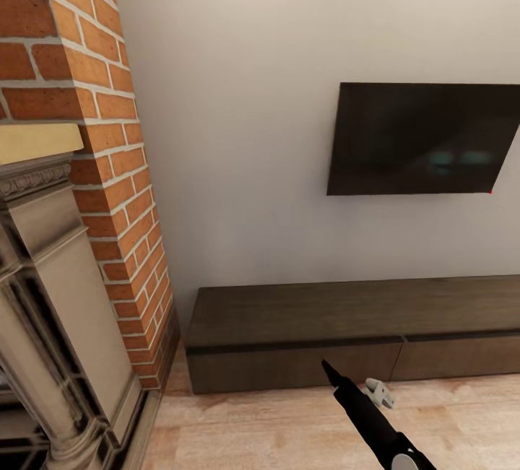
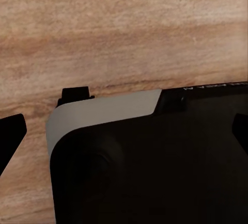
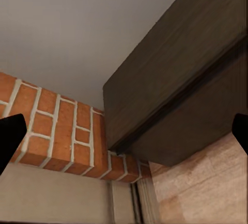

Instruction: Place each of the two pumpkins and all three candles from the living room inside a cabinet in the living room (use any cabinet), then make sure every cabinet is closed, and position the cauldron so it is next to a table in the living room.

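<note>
The head view looks down at a long, low dark brown cabinet (image 1: 347,333) standing against a pale wall (image 1: 238,94), its flat drawer fronts shut flush with no gap showing along the seams. Above it a dark television (image 1: 422,139) hangs on the wall. To the left rises a red brick chimney column (image 1: 108,131) with an ornate beige fireplace surround (image 1: 50,297) at its foot, and light wooden floor (image 1: 274,427) runs in front of everything. The right arm (image 1: 368,416) reaches up from the lower edge of that view, a slim black link pointing toward the cabinet's front, with a small pale grey part just beside it. In the right wrist view the right gripper (image 3: 124,136) stands released, its two dark fingertips (image 3: 10,136) far apart at either edge, and between them appear the left end of the cabinet (image 3: 175,95), the brick column (image 3: 57,126) beside it and a patch of floor (image 3: 201,188). In the left wrist view the left gripper (image 2: 124,136) is likewise spread wide, fingertips (image 2: 10,136) at the edges, aimed down over the wooden floor (image 2: 119,33) and a black-and-grey part of the robot's own body (image 2: 150,162).
</note>
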Robot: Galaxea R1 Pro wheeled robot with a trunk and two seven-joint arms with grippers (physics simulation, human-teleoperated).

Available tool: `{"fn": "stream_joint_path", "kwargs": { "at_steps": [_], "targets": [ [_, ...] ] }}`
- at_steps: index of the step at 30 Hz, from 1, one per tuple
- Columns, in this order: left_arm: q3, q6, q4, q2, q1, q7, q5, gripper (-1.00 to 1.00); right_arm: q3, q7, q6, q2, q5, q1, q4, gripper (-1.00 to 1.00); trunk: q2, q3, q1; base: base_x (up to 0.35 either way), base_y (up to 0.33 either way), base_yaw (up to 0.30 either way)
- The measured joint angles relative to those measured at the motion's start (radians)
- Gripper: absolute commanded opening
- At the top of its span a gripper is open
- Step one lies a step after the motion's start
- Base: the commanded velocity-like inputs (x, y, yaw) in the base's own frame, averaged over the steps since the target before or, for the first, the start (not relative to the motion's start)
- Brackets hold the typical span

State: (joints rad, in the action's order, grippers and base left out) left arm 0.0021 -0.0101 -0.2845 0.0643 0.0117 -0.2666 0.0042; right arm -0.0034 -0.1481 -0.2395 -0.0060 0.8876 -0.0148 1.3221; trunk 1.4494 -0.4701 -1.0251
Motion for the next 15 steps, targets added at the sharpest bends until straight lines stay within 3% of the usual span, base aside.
{"fn": "stream_joint_path", "kwargs": {
  "at_steps": [7,15],
  "targets": [
    [-0.001,0.0,0.001,0.0,0.0,0.001,-0.001,1.0,0.002,0.107,0.001,0.0,0.004,0.0,0.0,1.0,0.0,0.0,0.0,0.036,0.0,0.0],
    [-0.002,0.006,0.001,0.0,-0.001,0.001,-0.002,1.0,-0.001,0.076,-0.001,0.0,0.026,0.0,-0.01,1.0,0.0,0.0,0.0,0.059,0.0,0.0]
  ]
}}
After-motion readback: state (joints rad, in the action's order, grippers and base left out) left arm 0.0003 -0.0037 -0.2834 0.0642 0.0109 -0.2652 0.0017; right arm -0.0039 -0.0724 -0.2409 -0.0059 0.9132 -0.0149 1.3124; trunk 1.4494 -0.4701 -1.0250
